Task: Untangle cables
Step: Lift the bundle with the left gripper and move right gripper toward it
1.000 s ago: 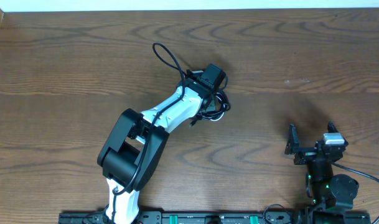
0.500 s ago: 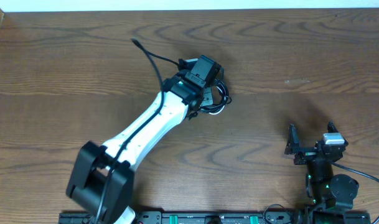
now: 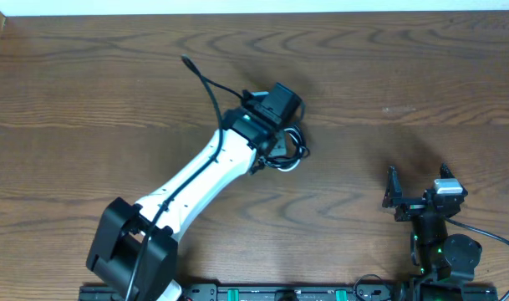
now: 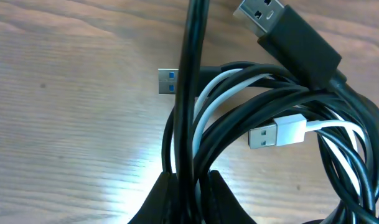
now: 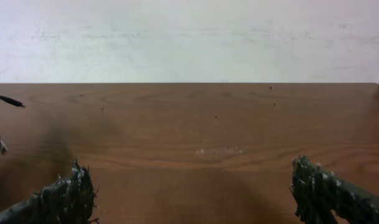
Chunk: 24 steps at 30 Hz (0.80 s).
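Note:
A tangle of thin black cord and thin white cord hangs coiled over the wooden table. In the overhead view the tangle peeks out from under my left wrist. My left gripper is shut on a black strand of the tangle, with its fingers well above the table. A white USB plug, a black USB plug and a blue-tongued plug hang loose. My right gripper is open and empty near the front right, also seen in its wrist view.
The left arm's thicker black wire arches up behind the wrist. A pale wall runs along the table's far edge. The arm bases stand at the front edge.
The left arm has stretched out and its elbow has dropped to the left, with the gripper staying over the tangle. The right arm has not moved.

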Available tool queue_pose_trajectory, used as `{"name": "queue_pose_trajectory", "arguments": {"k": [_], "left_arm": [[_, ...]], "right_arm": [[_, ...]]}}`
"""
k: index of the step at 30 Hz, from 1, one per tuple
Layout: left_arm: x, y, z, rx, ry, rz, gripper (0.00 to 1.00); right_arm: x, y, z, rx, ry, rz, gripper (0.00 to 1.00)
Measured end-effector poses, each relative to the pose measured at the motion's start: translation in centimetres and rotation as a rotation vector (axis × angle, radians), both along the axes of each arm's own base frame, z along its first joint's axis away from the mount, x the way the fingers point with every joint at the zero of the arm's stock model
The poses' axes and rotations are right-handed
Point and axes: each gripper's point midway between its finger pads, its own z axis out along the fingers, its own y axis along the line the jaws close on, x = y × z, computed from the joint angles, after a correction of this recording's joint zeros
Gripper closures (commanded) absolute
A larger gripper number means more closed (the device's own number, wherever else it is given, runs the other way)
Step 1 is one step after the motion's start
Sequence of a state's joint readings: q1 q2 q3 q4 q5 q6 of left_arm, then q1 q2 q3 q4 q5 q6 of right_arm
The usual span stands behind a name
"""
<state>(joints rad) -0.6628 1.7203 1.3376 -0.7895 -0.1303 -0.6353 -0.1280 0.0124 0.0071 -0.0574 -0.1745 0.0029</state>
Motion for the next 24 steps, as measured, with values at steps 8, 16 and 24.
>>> {"name": "queue_pose_trajectory", "arguments": {"k": [8,16,24], "left_arm": [[-1.2,-2.0,0.0,-0.005,-0.008,-0.043,0.92],[-1.4,-1.7,-1.7,-0.085,0.008,0.193,0.92],[-2.1,-1.1,-4.6,-0.094,0.065,0.386,0.92]], "right_arm": [[0.0,0.1,0.0,0.004,0.000,0.003,0.01],[-0.1,1.0,0.1,0.374,0.023,0.033,0.01],[-1.4,6.0,0.5,0.964,0.203,0.284,0.01]]}}
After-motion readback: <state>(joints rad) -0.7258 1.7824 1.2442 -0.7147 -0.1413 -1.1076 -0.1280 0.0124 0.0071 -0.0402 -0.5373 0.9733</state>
